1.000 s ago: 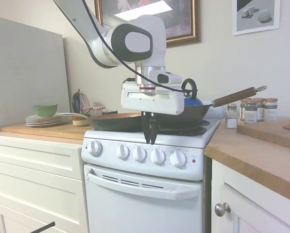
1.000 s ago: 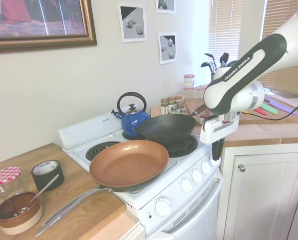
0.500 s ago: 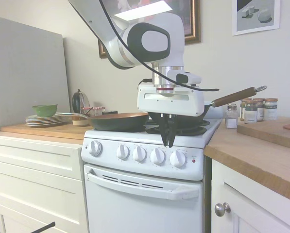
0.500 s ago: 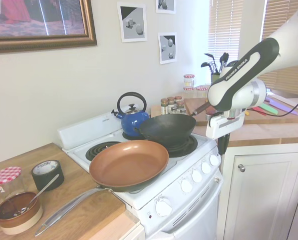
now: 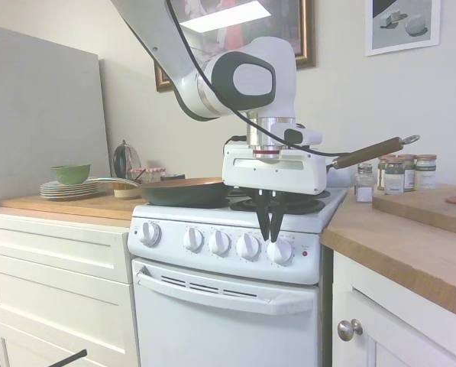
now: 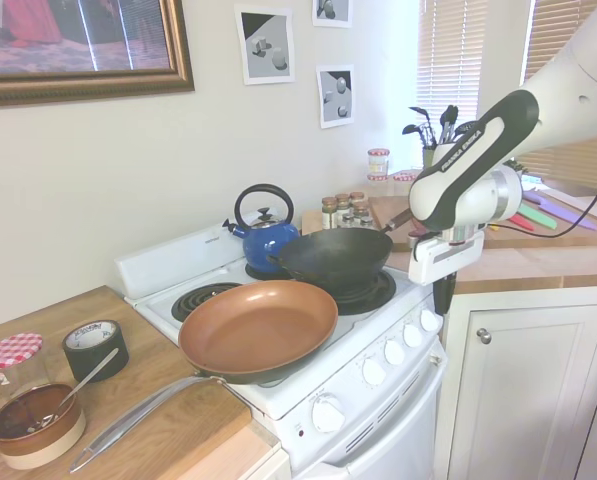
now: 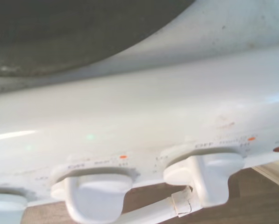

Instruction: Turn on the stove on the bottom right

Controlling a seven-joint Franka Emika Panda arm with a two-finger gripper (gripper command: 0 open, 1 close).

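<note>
Hovering my gripper (image 5: 271,228) with fingers slightly parted, I see its tips just above the rightmost knob (image 5: 279,250) on the stove (image 5: 228,298) front panel. Second exterior view: the gripper (image 6: 440,303) hangs at the panel's right end, tips hard to separate. Wrist view: two blurred knobs (image 7: 208,175), lettering only partly readable.

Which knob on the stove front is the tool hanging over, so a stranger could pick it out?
Find the white stove and the row of five round knobs across its front panel. The one is the last knob, nearest the wooden counter. It alone sits beside the small red light, with the tool just above it.
</note>
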